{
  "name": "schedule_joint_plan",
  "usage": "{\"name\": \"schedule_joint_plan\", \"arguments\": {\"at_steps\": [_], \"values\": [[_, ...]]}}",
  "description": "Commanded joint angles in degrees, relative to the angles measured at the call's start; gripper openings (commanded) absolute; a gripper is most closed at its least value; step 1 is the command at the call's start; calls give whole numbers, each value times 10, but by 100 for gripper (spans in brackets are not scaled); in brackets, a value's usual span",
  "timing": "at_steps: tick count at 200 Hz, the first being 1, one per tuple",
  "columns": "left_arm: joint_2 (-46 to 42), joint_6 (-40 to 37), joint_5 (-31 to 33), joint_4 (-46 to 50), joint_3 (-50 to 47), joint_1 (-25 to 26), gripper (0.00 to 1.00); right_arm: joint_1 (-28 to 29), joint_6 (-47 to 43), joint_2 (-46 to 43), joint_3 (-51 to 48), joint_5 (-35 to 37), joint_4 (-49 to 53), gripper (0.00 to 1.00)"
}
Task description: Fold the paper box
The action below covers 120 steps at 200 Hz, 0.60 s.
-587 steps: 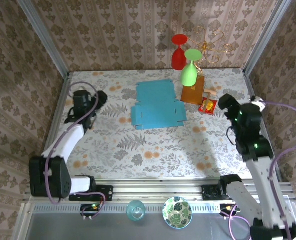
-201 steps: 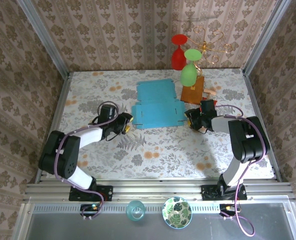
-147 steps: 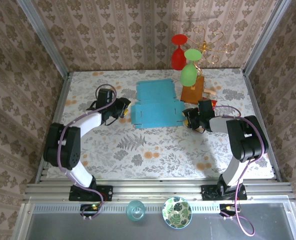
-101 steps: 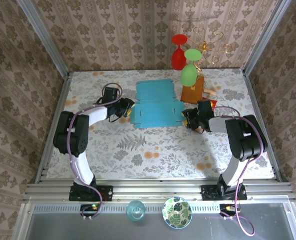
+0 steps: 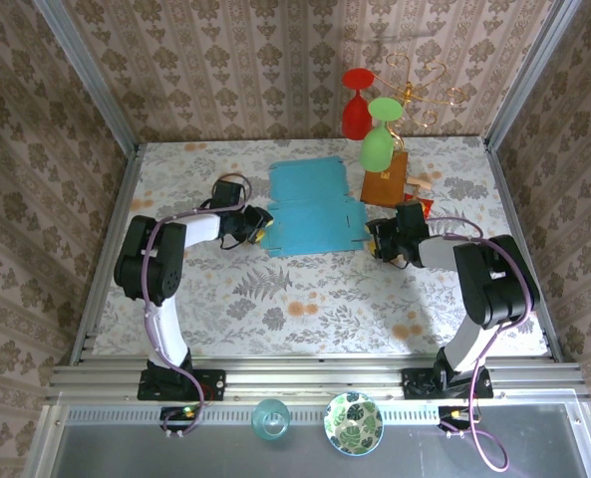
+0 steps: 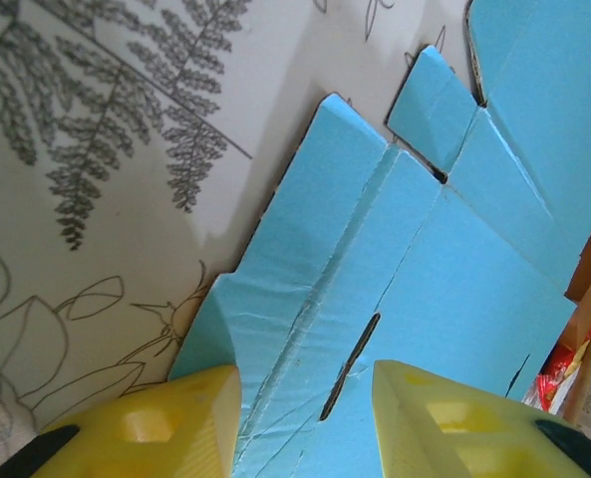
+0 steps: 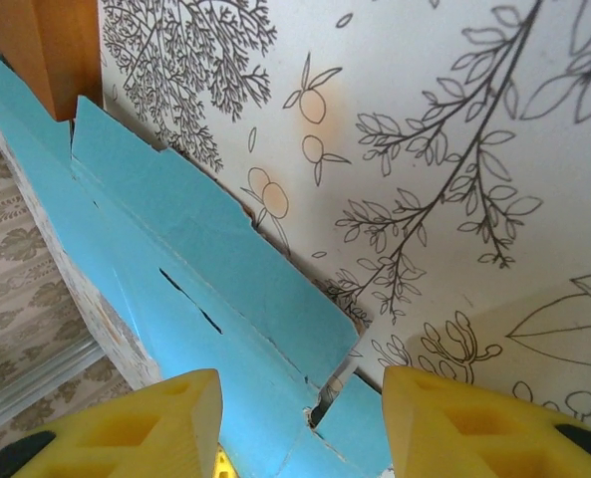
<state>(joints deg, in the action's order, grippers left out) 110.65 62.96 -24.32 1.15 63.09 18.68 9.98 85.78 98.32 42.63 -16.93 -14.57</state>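
Note:
The paper box (image 5: 315,207) lies flat on the patterned table as a sky-blue cut-out sheet, blue side up, with flaps and slots. My left gripper (image 5: 259,227) sits low at its left edge. In the left wrist view the yellow fingers (image 6: 146,428) stand apart over the creased left flap of the paper box (image 6: 454,269), and the left gripper (image 6: 305,398) is partly shut. My right gripper (image 5: 375,239) rests at the sheet's right edge. It is open (image 7: 300,418), its fingers straddling a notched corner of the paper box (image 7: 205,269).
A brown-orange upright block (image 5: 385,184) stands right behind the sheet's right side, also in the right wrist view (image 7: 61,45). A green glass (image 5: 377,139) and a red glass (image 5: 356,105) are behind it, with a red-yellow packet (image 5: 422,206) beside. A bowl (image 5: 353,422) sits on the near ledge.
Both arms came in from the table's sides. Over the last second the left gripper moved up to the sheet's left edge and narrowed a little; the right gripper stayed at the right edge.

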Motion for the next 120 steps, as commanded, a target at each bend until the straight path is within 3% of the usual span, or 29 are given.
{"name": "schedule_joint_plan", "arguments": {"at_steps": [1,120], "values": [[7,-19,-4,19,-14,0,41,3,14,22,-4,17,-20,48],[13,-24,-11,26,-15,0,40,27,77,65,15,30,-84,46]]}}
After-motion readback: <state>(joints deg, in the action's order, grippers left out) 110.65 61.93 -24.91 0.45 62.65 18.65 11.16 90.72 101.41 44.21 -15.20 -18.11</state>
